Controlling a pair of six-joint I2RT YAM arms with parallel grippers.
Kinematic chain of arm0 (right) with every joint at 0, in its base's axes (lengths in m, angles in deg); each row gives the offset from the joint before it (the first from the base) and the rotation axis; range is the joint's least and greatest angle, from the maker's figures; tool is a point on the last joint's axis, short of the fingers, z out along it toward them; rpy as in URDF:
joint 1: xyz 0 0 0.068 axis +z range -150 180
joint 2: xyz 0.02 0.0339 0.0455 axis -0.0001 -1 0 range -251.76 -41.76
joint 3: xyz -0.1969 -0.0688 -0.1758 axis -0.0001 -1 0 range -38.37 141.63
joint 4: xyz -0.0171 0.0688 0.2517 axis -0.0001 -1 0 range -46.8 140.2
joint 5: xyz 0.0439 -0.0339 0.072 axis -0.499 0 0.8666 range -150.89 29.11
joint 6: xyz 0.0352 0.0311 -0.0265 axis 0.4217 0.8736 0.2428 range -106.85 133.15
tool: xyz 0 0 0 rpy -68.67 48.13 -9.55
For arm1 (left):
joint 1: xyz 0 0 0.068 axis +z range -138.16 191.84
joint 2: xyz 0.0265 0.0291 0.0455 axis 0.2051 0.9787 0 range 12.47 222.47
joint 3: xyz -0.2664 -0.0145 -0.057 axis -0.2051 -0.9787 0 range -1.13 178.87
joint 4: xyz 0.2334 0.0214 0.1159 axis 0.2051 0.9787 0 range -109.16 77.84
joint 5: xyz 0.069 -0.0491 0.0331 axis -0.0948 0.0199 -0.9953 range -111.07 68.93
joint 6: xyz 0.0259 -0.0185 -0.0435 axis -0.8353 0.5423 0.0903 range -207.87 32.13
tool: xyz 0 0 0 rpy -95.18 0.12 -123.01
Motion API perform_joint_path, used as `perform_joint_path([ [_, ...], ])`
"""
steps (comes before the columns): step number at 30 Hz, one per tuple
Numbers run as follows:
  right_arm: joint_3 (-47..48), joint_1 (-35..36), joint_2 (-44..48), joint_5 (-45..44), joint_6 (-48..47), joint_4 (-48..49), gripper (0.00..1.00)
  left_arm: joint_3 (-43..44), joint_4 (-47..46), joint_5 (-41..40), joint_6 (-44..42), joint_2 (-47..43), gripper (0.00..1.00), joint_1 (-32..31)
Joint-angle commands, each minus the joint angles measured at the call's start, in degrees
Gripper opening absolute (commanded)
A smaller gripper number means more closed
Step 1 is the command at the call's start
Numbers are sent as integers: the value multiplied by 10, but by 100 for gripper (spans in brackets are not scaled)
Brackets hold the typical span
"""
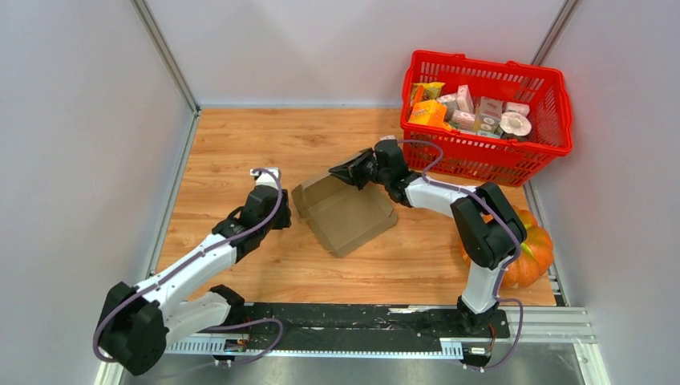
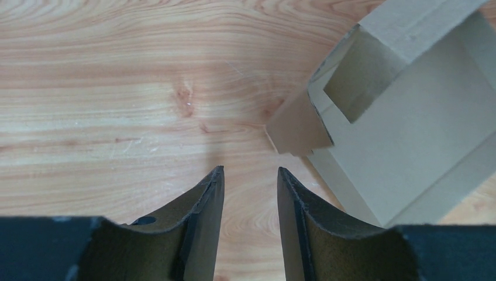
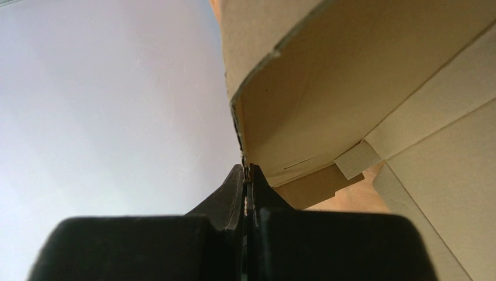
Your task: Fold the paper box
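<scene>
Brown paper box [image 1: 349, 216] plain; packages [image 1: 473, 112] in red basket [image 1: 481, 164], print illegible

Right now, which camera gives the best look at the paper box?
The top external view: it shows nearly the whole paper box lying open on the table, partly folded. The left wrist view catches only one corner with a flap; the right wrist view is a tight close-up of one wall pinched in the right gripper.

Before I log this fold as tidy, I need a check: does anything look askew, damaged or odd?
The paper box lies skewed on the table, only half formed. A tab at its corner near the left gripper splays out over the wood, not tucked in. No tears show.
</scene>
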Motion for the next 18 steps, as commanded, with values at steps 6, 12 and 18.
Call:
perform_joint_path([
  [6, 49, -7, -16, 17, -2, -71, 0, 44, -132, 21, -84, 111, 48, 1],
  [12, 36, -7, -16, 22, 24, -54, 0, 33, -244, 128, -98, 130, 48, 2],
  [18, 38, -6, -7, 17, 30, -55, 0, 75, -244, 164, -92, 173, 44, 1],
])
